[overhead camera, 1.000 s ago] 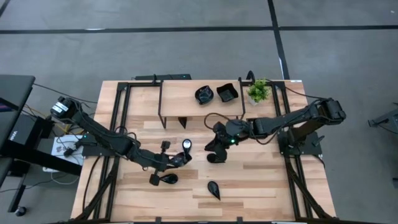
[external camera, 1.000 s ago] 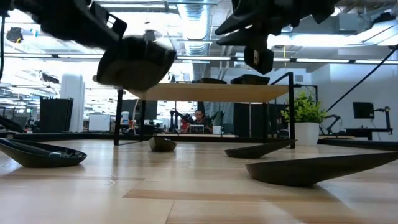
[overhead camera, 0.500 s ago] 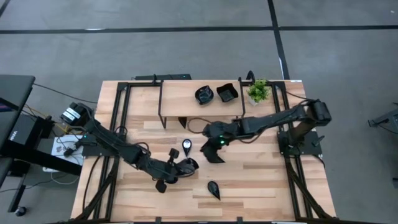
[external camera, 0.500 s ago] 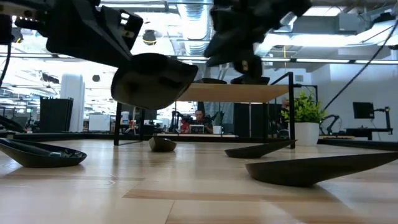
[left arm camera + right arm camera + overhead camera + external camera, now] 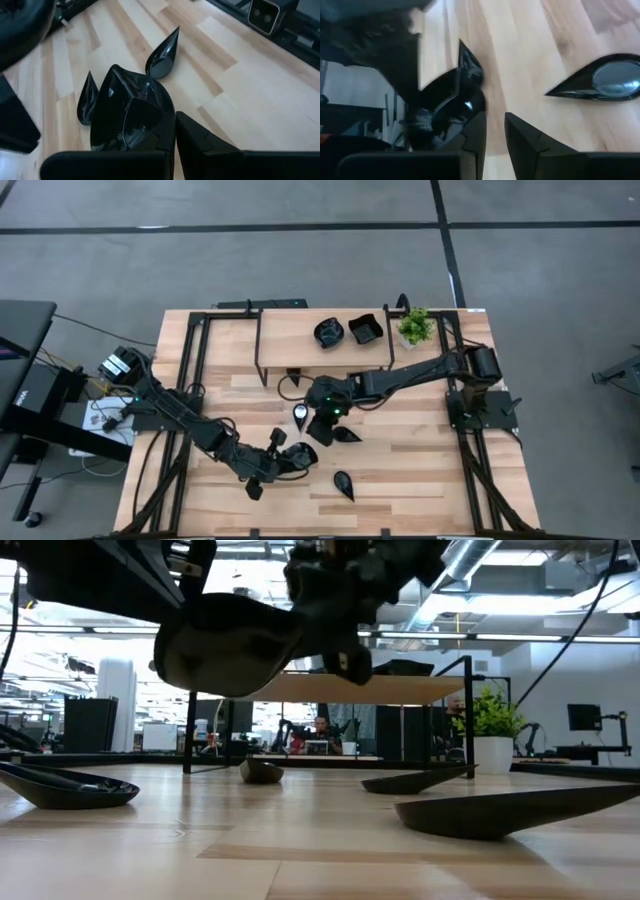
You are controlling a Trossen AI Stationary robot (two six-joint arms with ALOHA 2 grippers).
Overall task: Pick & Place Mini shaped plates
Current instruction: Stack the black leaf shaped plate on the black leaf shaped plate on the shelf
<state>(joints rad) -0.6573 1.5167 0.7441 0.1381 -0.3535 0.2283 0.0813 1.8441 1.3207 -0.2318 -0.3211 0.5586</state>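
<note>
My left gripper [image 5: 290, 462] is shut on a glossy black mini plate [image 5: 130, 112] with a pointed end. It hangs above the table's near middle and fills the upper left of the low view [image 5: 230, 640]. My right gripper [image 5: 320, 423] hovers just beyond it with a narrow gap between its fingers [image 5: 492, 122] and nothing in them. It is between a teardrop plate [image 5: 302, 414] and another black plate [image 5: 346, 434], which both lie flat on the table. A further teardrop plate [image 5: 343, 485] lies near the front edge. My left gripper pinches the plate's rim [image 5: 161, 132] at its broad end between its two fingers. One finger [image 5: 200, 145] shows beside the rim; the plate covers the other. The plate is lifted clear of the table, its pointed end [image 5: 113, 69] away from the fingers.
A raised wooden shelf [image 5: 290, 330] at the far side carries two black plates [image 5: 328, 332] [image 5: 365, 330] and a small potted plant [image 5: 415, 327] stands on the table beside it. A small plate [image 5: 260, 772] lies under the shelf. Another plate [image 5: 65, 790] rests at the near left in the low view.
My left gripper has carried the plate toward the table's near edge and a little to the right, rolling it as it went. My right gripper has swung toward the table's left and sunk a little, passing over the black plate, which stayed on the table.
</note>
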